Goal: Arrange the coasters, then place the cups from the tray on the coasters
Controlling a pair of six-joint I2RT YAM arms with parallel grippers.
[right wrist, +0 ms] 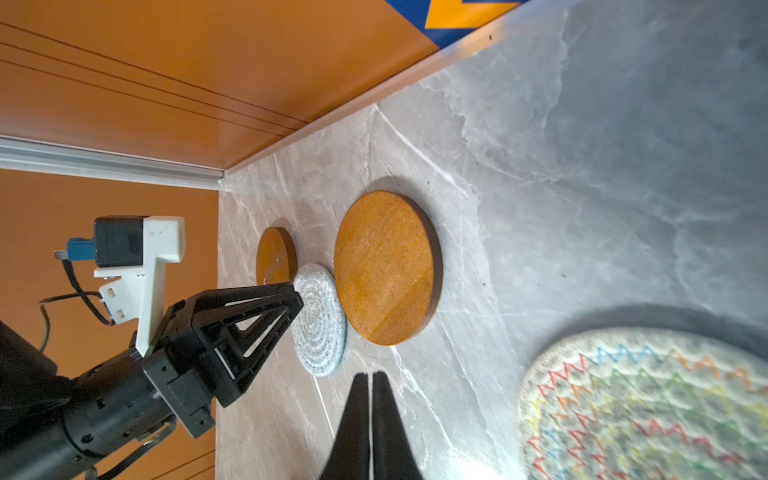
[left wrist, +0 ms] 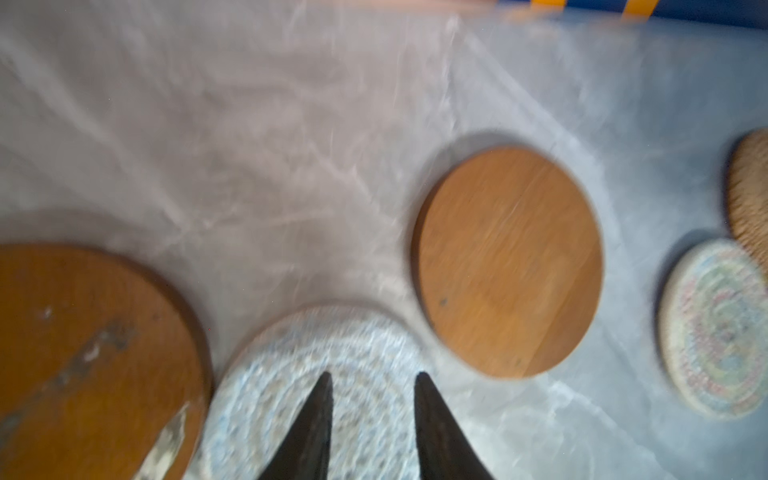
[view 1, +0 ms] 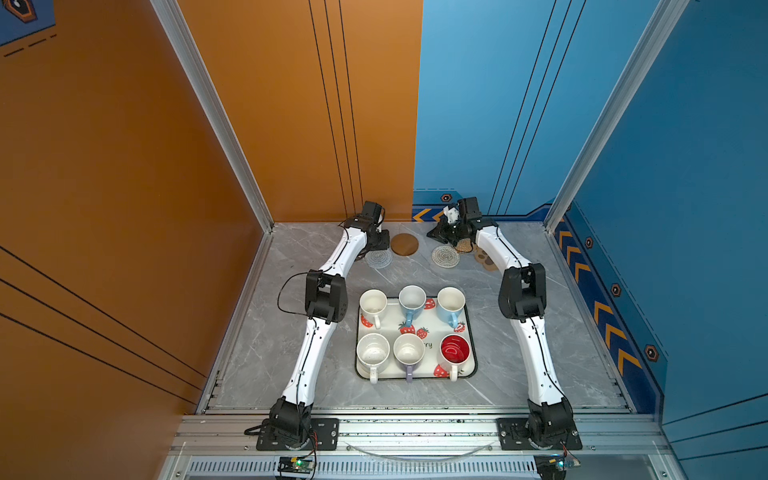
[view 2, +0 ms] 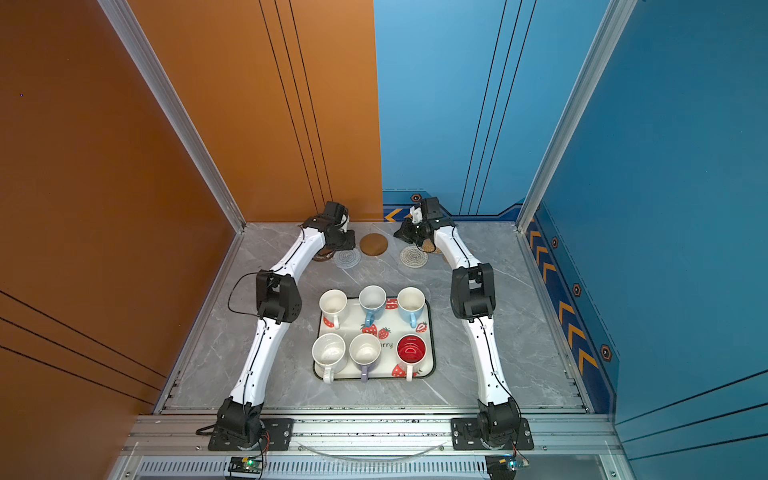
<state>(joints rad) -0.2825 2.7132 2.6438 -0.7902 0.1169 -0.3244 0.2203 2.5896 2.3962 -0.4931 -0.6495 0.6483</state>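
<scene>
Several coasters lie near the back wall: a brown disc (view 1: 404,244), a grey woven spiral (view 1: 379,258), a cream woven spiral (view 1: 445,256), a rattan round (view 1: 464,248) and a paw-print one (view 1: 484,257). A second brown disc (left wrist: 91,353) lies beside the grey spiral (left wrist: 299,374). My left gripper (left wrist: 374,376) hangs open over the grey spiral, with nothing between its fingers. My right gripper (right wrist: 370,374) is shut and empty above bare table, beside the cream spiral (right wrist: 648,407). Several cups, among them a red-inside one (view 1: 455,350), stand upright on the tray (view 1: 434,324).
The orange and blue back wall (view 1: 415,124) stands just behind both grippers. The left arm's elbow (view 1: 326,297) and the right arm's elbow (view 1: 523,293) flank the tray. An aluminium rail (view 1: 415,432) runs along the front edge.
</scene>
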